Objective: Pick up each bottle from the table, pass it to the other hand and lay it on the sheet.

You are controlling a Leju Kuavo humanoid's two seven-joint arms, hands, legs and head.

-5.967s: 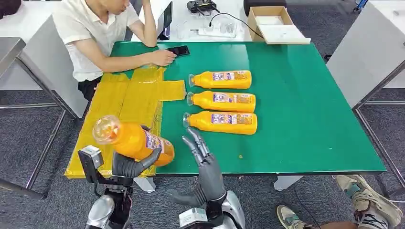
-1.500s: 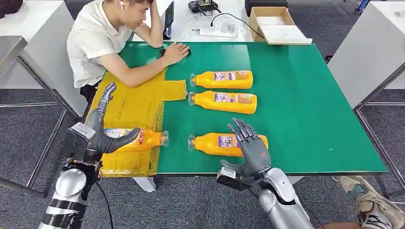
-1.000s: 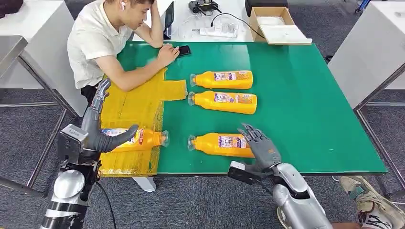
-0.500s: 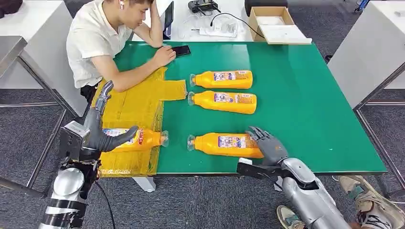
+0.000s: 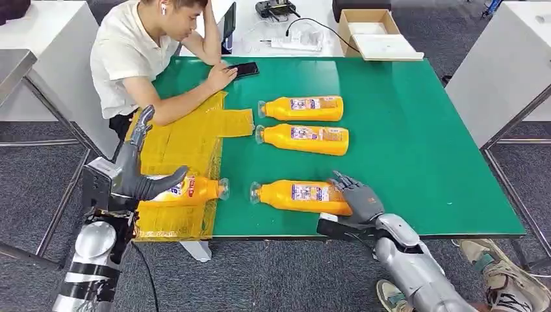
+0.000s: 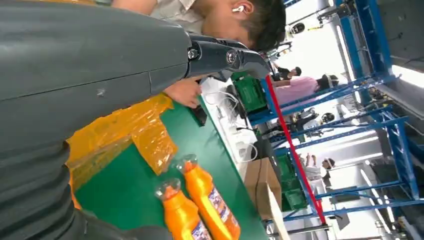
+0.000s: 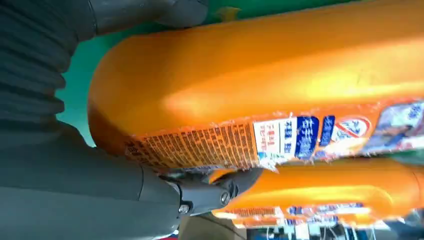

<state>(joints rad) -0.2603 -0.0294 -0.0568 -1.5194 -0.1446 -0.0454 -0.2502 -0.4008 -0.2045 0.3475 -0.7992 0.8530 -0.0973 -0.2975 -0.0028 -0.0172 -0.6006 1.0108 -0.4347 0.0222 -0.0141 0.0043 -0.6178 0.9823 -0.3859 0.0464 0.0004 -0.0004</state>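
Several orange bottles lie on the green table (image 5: 416, 130). One bottle (image 5: 192, 188) rests on the yellow sheet (image 5: 182, 140); my left hand (image 5: 133, 172) stands beside its base with fingers spread upward and the thumb across it. My right hand (image 5: 358, 200) wraps the base of the nearest bottle (image 5: 299, 195), which lies on the table. In the right wrist view this bottle (image 7: 250, 85) sits between the thumb and a curled finger (image 7: 215, 192). Two more bottles (image 5: 302, 108) (image 5: 304, 138) lie farther back.
A person (image 5: 130, 58) sits at the table's far left corner, one forearm on the sheet's far edge, a hand by a phone (image 5: 242, 69). A cardboard box (image 5: 373, 29) stands beyond the table. A shoe (image 5: 507, 286) shows at the right.
My right hand has closed in over the nearest bottle's base, and the bottle has slid slightly left. My left hand has stayed by the bottle on the sheet.
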